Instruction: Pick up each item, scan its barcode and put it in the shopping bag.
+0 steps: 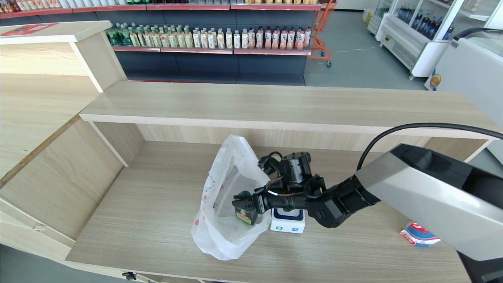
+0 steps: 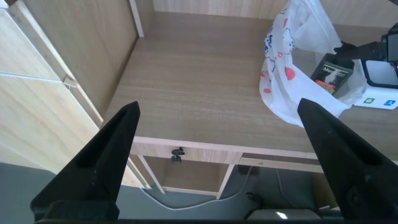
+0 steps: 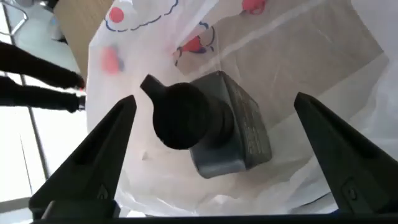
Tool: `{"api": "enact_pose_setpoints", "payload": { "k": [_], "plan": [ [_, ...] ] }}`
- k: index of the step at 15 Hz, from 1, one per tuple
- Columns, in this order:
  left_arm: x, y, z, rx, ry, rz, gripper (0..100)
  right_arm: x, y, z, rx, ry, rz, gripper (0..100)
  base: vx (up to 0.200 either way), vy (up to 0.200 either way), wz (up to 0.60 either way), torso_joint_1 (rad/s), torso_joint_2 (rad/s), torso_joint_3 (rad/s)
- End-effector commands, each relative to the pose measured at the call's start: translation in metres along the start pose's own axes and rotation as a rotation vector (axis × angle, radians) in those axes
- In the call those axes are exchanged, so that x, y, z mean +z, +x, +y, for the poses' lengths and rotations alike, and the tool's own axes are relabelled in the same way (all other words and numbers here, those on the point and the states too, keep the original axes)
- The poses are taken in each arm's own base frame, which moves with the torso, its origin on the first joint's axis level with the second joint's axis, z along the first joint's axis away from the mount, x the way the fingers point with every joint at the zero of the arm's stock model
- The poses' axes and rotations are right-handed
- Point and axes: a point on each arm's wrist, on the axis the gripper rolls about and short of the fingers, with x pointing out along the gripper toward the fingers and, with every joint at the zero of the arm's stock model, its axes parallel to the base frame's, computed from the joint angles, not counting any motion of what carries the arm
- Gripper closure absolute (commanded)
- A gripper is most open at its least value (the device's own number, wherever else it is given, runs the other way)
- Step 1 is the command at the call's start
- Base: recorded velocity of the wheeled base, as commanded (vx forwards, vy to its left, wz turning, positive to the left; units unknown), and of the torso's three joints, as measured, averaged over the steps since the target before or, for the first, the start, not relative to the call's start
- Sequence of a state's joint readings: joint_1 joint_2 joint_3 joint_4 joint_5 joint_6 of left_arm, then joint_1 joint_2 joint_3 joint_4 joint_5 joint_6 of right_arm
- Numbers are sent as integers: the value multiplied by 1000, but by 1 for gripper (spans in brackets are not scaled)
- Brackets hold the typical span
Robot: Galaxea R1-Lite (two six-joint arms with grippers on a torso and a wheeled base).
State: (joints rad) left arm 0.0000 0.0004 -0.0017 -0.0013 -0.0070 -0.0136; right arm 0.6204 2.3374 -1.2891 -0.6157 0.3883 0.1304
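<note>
Wooden counter (image 1: 275, 102), stocked shelves (image 1: 212, 39) behind

Dark, black-capped container (image 3: 233, 127) lies inside the open white shopping bag (image 1: 218, 236).

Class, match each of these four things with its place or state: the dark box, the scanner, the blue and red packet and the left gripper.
Things:
1. dark box
2. scanner
3. blue and red packet
4. left gripper

Places or states:
A. open, out before the counter's front edge
B. lying on the counter, far to the robot's right
C. in the shopping bag's mouth, at the open right gripper
D. on the counter, close beside the bag

Pairs: 1-C, 2-D, 3-B, 4-A
</note>
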Motion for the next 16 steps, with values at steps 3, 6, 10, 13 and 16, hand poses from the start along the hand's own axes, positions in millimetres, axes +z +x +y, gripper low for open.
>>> {"api": "enact_pose_setpoints", "payload": {
  "k": [3,6,10,13,16],
  "plan": [
    [0,0,0,1,0,-1,0,35,-56,-4,-35,275,-78,0,0,0,0,0,0,0],
    [0,0,0,1,0,-1,0,31,-96,-13,-77,397,-83,0,0,0,0,0,0,0],
    [0,0,0,1,0,-1,0,43,-183,10,-109,343,-182,0,0,0,0,0,0,0],
    [0,0,0,-1,0,-1,0,9,-260,36,-231,-21,-185,0,0,0,0,0,0,0],
    [0,0,0,1,0,-1,0,-5,-316,17,-502,-204,-161,0,0,0,0,0,0,0]
  ]
}}
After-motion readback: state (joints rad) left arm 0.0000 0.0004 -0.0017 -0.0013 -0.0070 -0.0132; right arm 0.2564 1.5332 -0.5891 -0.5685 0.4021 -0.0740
